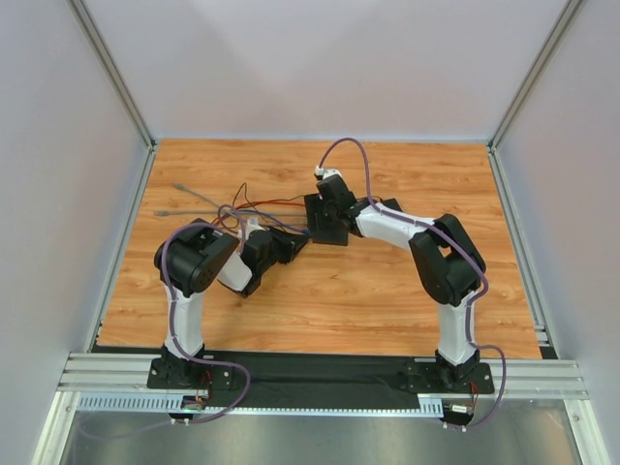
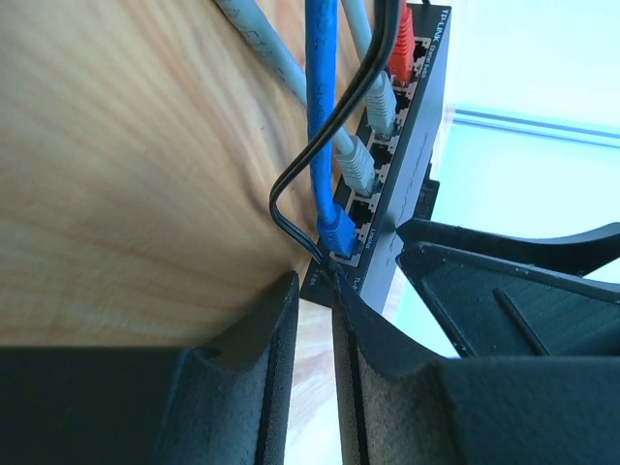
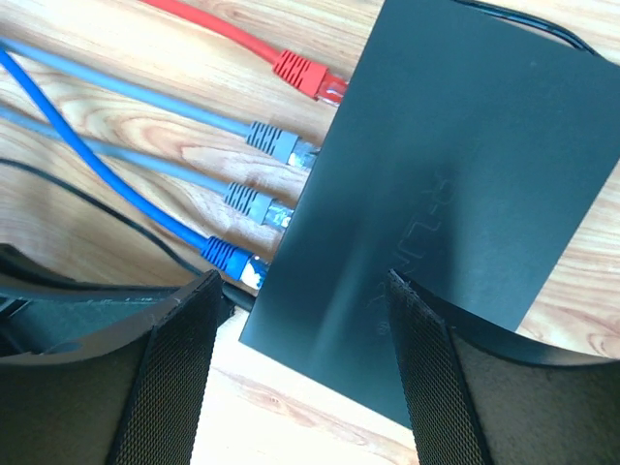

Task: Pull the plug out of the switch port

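Tools meet at the switch [image 3: 455, 165], mid worktop [image 1: 387, 291].
The right tool [image 3: 302, 286] spreads wide over its corner; the left tool [image 2: 315, 291] sits nearly closed at the black plug [image 2: 327, 260], grip unclear. The walls [image 1: 58, 145] stand well apart.

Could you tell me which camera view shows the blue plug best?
The left wrist view: the blue plug is close up, seated in its port. The right wrist shows it from above; the top external view is too distant.
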Controlling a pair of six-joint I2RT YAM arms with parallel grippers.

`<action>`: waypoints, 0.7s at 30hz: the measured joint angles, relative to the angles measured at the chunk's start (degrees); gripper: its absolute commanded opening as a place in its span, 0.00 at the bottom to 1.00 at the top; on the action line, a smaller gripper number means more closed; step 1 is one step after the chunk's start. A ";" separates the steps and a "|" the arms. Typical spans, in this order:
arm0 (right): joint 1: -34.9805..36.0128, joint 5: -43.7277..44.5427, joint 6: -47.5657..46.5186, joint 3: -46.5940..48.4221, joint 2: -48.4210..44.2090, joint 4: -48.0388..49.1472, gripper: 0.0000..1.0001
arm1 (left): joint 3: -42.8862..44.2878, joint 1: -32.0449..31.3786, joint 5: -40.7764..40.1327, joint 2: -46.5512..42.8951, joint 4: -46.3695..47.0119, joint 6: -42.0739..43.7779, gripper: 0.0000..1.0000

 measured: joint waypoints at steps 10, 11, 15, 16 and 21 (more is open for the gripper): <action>-2.03 -4.37 -0.33 0.00 0.00 0.44 0.69 | -0.17 -0.26 -2.03 0.79 2.99 0.76 0.37; -2.32 -5.01 -0.26 0.00 0.00 0.48 0.69 | -0.26 -0.31 -2.19 0.81 3.15 0.72 0.38; -3.10 -6.47 -0.04 0.02 0.00 0.72 0.69 | 0.31 -0.39 -2.38 1.99 4.26 0.35 0.35; -3.17 -6.69 -0.04 0.02 0.00 0.72 0.69 | 0.72 -0.42 -2.36 2.58 4.61 0.15 0.34; -3.34 -7.06 -0.09 0.04 0.04 0.72 0.68 | 1.88 -0.55 -2.38 4.85 6.75 -0.96 0.29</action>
